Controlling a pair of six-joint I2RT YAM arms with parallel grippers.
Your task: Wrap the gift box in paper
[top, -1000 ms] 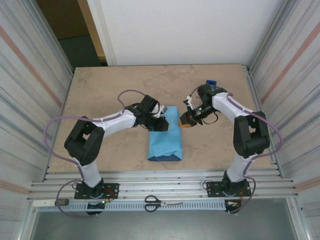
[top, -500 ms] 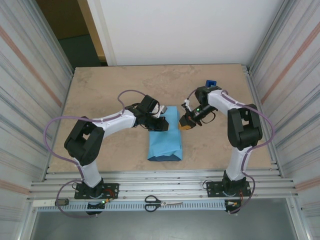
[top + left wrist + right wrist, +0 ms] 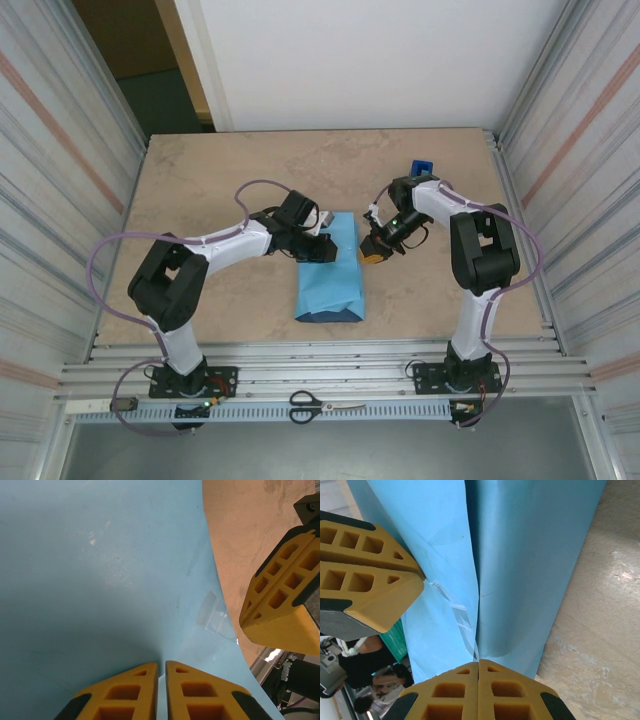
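Left gripper (image 3: pixel 161 665), nearly shut and empty, pins the thin sky-blue paper sheet (image 3: pixel 100 580) while the nearly shut right gripper (image 3: pixel 478 664) sits at its right edge; slipping pressure could let it spring open.

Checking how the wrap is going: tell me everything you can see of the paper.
The paper shows its light sky-blue face, folded into a long parcel on the table. A lengthwise overlap seam runs along its top, with clear tape stuck beside it. The near end looks darker and creased. The left end effector touches its far part; the right end effector sits beside its right edge.
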